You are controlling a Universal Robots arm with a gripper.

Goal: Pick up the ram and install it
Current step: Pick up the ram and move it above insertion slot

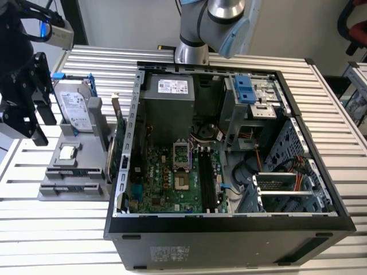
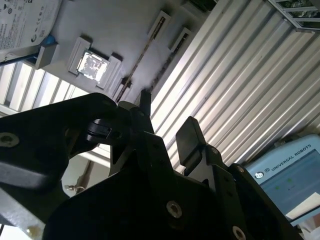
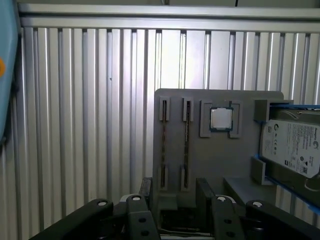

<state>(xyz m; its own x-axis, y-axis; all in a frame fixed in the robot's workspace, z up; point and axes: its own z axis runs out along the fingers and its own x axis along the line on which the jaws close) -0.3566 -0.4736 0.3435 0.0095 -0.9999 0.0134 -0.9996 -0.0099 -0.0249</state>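
The arm is made of rounded silver-grey tubular joints, one closed by a pale blue cap. Its gripper is matt black, with angular linkage plates fastened by round silver screws and two flat, blunt fingers. A black cable loops at the wrist.
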